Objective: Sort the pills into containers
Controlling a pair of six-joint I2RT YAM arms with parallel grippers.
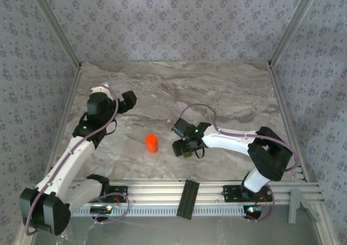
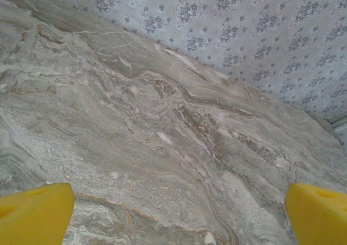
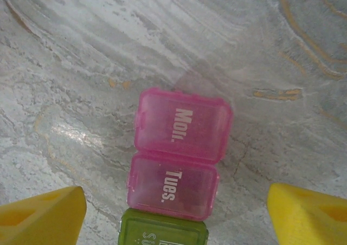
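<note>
The containers [image 3: 176, 163], judged light, rigid and slick, are seen at 3 o'clock of the orange bottle [image 1: 152, 143], straddled untouched by the wide-spread right gripper [image 3: 179, 211]; the long sides should be pinched. The left gripper [image 2: 179, 207] is held wide, empty.

The top external view looks down from above and behind the arm bases, over the whole tabletop [image 1: 227, 93]. The left wrist view skims low past the left hand [image 2: 176, 215] toward the wall [image 2: 244, 28]. The right wrist view looks steeply down, close on the containers [image 3: 181, 131] just ahead of the right hand [image 3: 176, 218]. All three share the tabletop.
</note>
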